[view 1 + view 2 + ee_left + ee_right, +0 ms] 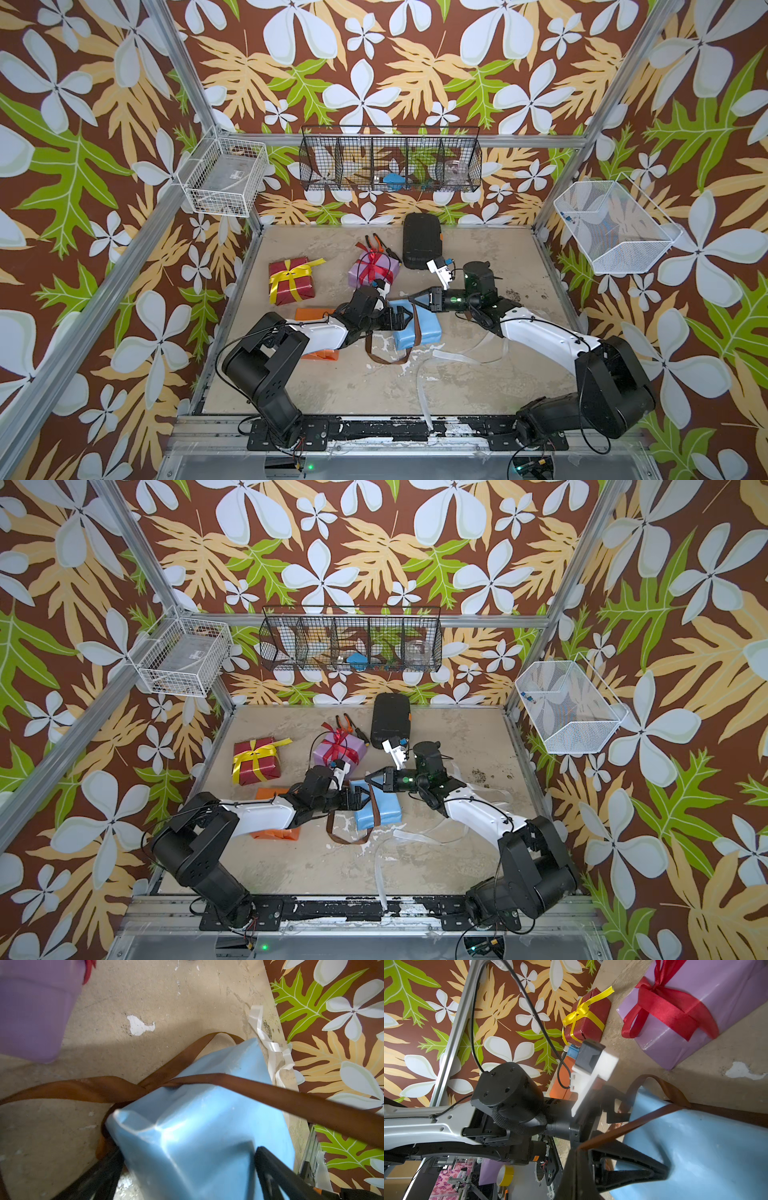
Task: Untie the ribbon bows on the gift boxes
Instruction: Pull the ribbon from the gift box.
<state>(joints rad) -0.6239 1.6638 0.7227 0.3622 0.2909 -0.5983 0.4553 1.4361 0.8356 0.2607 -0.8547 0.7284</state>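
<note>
The right wrist view showed the right gripper clamped tight on the brown ribbon; only the left wrist view showed the left gripper spread wide astride the light blue box. That box lay near the table's middle, one ribbon strand crossing its top, a slack loop trailing toward the front edge.

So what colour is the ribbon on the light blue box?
Brown; the ribbon shows best in the left wrist view.
</note>
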